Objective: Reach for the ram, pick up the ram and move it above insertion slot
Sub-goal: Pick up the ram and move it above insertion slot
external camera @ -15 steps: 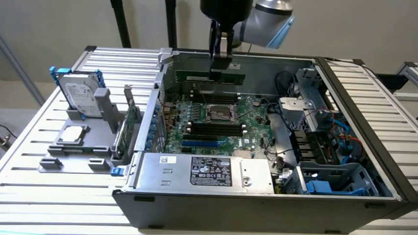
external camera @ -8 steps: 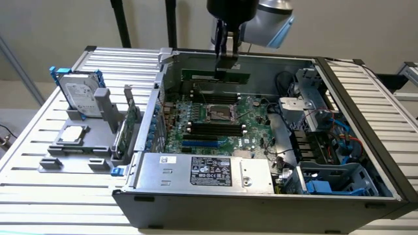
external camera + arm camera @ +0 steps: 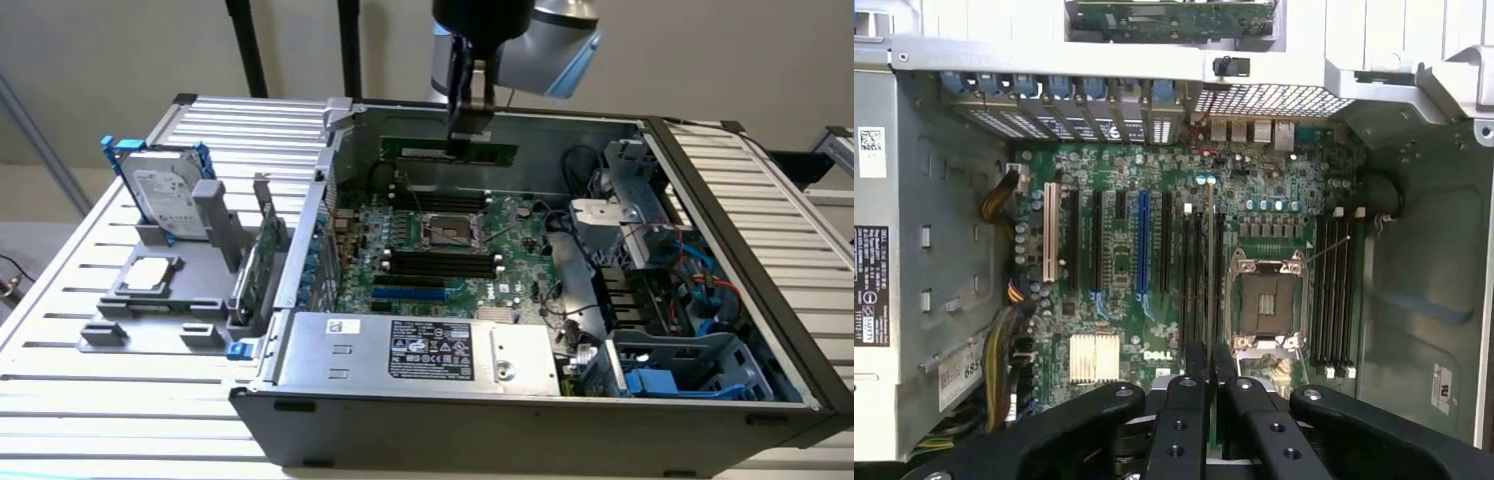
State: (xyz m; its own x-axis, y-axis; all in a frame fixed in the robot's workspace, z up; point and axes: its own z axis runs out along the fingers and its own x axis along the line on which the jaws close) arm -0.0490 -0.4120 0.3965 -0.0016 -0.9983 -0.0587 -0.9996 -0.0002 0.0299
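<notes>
Reach and pick looked done: gripper (image 3: 470, 135) jaws were closed on the ram (image 3: 447, 150), held above the motherboard (image 3: 441, 240). Alignment over an insertion slot (image 3: 1196, 270) seemed near, unconfirmed.

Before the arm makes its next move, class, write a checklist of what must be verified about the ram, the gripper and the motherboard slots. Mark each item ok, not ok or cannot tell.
1. Grip: the gripper is shut on the ram: ok.
2. Height: the ram hangs clear above the motherboard, touching nothing: ok.
3. Direction: the ram runs parallel to the black slots: ok.
4. Position: whether the ram is centred over one particular slot: cannot tell.
5. Slots: the black slots look empty: ok.
6. Obstructions: the blue cables lie at the exterior view's right, away from the slots: ok.
</notes>
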